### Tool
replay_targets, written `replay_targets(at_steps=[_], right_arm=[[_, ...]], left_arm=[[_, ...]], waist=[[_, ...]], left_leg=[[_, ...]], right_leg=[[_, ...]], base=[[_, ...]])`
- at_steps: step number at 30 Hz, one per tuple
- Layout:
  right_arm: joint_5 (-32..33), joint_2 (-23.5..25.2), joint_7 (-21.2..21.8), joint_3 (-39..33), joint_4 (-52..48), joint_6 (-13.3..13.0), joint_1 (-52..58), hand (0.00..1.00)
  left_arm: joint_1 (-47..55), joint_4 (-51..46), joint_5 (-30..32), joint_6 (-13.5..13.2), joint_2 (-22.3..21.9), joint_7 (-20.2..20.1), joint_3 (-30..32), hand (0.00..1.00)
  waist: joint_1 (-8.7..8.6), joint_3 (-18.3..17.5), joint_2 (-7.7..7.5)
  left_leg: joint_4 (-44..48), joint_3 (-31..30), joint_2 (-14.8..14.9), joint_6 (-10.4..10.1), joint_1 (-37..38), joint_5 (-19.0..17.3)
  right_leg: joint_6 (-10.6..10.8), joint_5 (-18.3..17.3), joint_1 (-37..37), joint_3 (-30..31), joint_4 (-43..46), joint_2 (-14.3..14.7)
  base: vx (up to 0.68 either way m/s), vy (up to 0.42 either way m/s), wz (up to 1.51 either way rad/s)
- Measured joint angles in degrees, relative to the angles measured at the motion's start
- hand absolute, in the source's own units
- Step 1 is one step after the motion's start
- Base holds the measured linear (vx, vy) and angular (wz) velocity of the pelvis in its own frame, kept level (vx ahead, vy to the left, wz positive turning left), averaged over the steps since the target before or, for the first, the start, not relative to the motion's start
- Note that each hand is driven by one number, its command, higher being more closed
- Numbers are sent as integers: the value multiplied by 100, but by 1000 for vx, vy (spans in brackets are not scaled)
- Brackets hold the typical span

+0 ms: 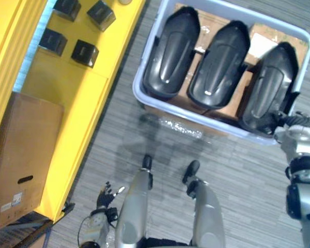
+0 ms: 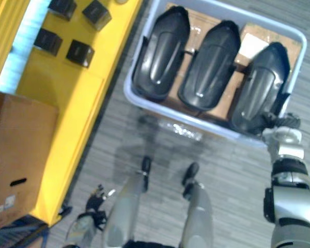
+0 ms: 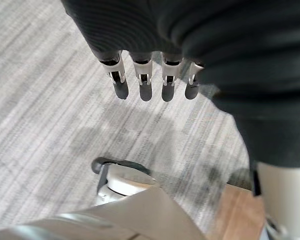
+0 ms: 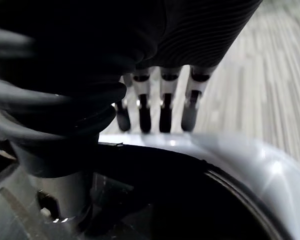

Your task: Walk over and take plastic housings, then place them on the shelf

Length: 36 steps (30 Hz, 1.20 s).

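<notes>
Three black plastic housings lie side by side in a pale blue bin [image 1: 150, 42] on the floor: left [image 1: 170, 51], middle [image 1: 219, 64] and right [image 1: 268, 88]. My right hand [image 1: 294, 122] is at the bin's near right corner, by the near end of the right housing. In the right wrist view its fingers [image 4: 162, 107] are straight above the bin's rim [image 4: 250, 150], and the dark housing [image 4: 165, 200] lies just below, with the hand closing on it. My left hand [image 1: 106, 196] hangs low beside the yellow shelf, its fingers [image 3: 145, 82] straight over the carpet.
A yellow shelf [image 1: 77, 88] runs along the left with several small black boxes [image 1: 85, 51] on it and a cardboard box [image 1: 20, 155] nearer to me. A crumpled clear plastic scrap [image 1: 181, 126] lies on the grey carpet in front of the bin.
</notes>
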Motion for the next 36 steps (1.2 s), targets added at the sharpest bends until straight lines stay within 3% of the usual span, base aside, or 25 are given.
replay_targets(at_steps=[6, 11, 21, 24, 30, 34, 36], right_arm=[[-101, -72, 259, -16, 0, -19, 22, 100], [-116, 3, 421, -13, -74, -194, 87, 100], [-1170, 155, 175, 1, -254, -231, 264, 100], [-1304, 171, 93, -5, -253, -246, 405, 100], [-1403, 170, -216, -368, -135, -405, 1036, 100], [-1399, 171, -530, -676, -212, -405, 1428, 100], [-1400, 184, -643, -739, -425, -406, 1737, 100]], left_arm=[[-18, -215, -37, -31, -28, -10, 40, 0], [-18, -329, -46, -56, -92, -27, 61, 0], [-15, -458, -42, -108, -137, -43, 102, 0], [-6, -572, -40, -118, -151, -61, 20, 0], [275, -1383, -60, -98, 162, -93, -198, 0], [673, -2512, -210, 25, 321, -39, -174, 0], [876, -3128, -202, 122, 340, -15, -160, 0]], waist=[[-8, -2, 3], [-2, -2, 3], [-2, -66, -19], [-5, -77, -35], [-64, -233, -265], [-84, -289, -348], [-100, -543, -423]], left_leg=[[118, -4, 46, -7, -111, -4], [197, -7, 50, -13, -138, -9], [362, 4, 76, -2, -207, -27], [311, 10, 119, -5, 56, -34], [-341, 29, 105, -18, 955, 38], [-930, 88, 57, -29, 1602, 184], [-1219, 128, 44, -34, 1828, 217]], right_leg=[[-45, -96, -143, -10, 218, -4], [-55, -200, -207, -10, 408, -52], [-38, -183, -215, 0, 465, -46], [-9, -154, 98, -22, 306, 20], [46, 6, 1036, -110, -436, 92], [95, 213, 1676, -155, -1062, 173], [136, 283, 1904, -165, -1378, 212]], base=[[-5, -4, 0], [-49, -17, 2], [-13, 1, 0], [0, 0, 0], [76, -4, 2], [153, -5, 1], [189, -14, -3]])
